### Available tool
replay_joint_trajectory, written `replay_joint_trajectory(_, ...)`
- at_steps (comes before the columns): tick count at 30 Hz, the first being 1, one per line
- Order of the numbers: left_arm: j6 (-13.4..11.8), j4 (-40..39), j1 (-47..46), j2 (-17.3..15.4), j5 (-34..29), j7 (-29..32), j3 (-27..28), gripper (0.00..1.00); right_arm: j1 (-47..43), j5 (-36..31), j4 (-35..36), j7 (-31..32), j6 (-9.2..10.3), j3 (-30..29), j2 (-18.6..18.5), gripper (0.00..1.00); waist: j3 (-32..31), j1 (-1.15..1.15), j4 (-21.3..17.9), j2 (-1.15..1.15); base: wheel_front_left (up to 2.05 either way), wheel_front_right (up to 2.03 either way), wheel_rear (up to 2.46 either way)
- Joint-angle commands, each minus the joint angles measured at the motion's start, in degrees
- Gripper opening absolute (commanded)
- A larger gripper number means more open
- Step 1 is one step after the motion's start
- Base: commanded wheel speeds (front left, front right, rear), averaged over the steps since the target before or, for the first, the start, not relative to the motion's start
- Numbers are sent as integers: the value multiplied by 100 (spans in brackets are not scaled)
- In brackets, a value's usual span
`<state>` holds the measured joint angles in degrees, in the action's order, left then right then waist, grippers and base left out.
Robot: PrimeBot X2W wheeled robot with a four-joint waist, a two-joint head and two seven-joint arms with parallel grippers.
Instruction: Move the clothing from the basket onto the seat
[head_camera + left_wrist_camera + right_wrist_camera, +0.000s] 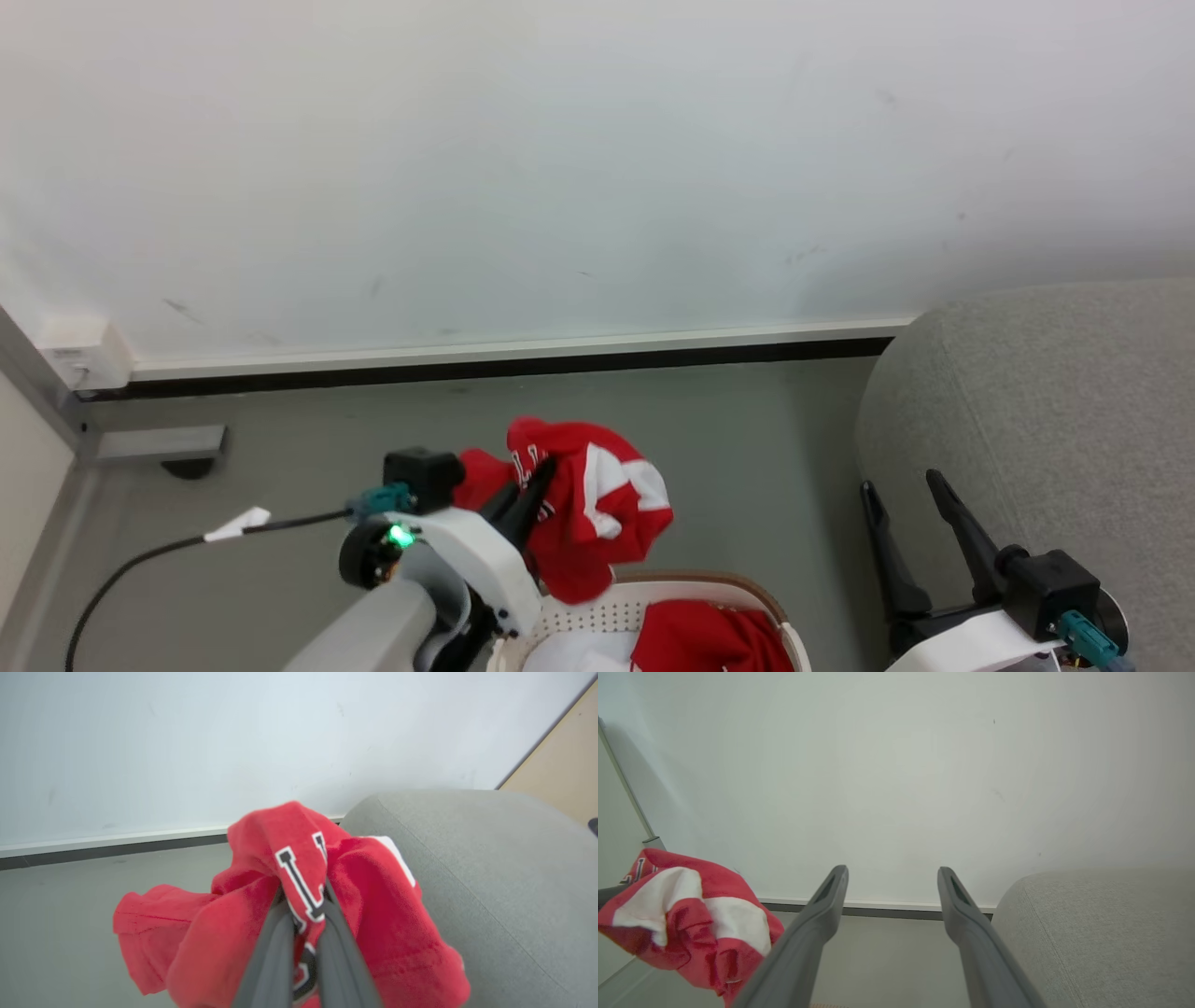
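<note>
Clothing [583,551], bright red with white stripes, perhaps lettered, hangs pinched in left gripper [541,471].

Clothing [597,537] above and in basket [607,611], seat [1055,401] to the right

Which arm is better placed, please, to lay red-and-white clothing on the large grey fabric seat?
Left: the left gripper is shut on a bright red, white-striped garment held above the cream perforated plastic basket; the right gripper is open and empty.
</note>
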<state>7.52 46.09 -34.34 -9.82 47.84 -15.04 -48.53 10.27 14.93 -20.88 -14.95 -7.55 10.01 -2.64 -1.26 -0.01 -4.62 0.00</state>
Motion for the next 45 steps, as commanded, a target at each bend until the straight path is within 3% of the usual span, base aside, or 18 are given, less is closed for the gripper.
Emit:
replay_joint_trajectory(1,-42,-336,-65,-121,-8,-8,187,0,-86,73,-20,-16,12,36,-23,100,-96,1,141,0,0,0,0)
replay_joint_trajectory(9,-305,-1911,72,-508,136,47,685,0,-133,220,-77,-16,12,394,-22,100,-221,1,273,0,0,0,0)
replay_joint_trajectory(20,-709,-3259,184,-809,262,457,834,0,-125,326,-4,-16,12,872,-24,100,-225,1,216,0,0,0,0)
replay_joint_trajectory(26,-854,-3504,243,-903,229,554,819,0,-87,330,9,-16,12,1071,-23,100,-210,1,105,0,0,0,0)
replay_joint_trajectory(34,-907,-3571,266,-957,225,576,802,0,195,511,-162,-16,12,1974,-25,100,-210,1,66,0,0,0,0)
replay_joint_trajectory(45,-807,-3698,313,-724,104,745,399,0,1109,1012,-922,-16,12,3046,-24,100,-148,1,251,0,0,0,0)
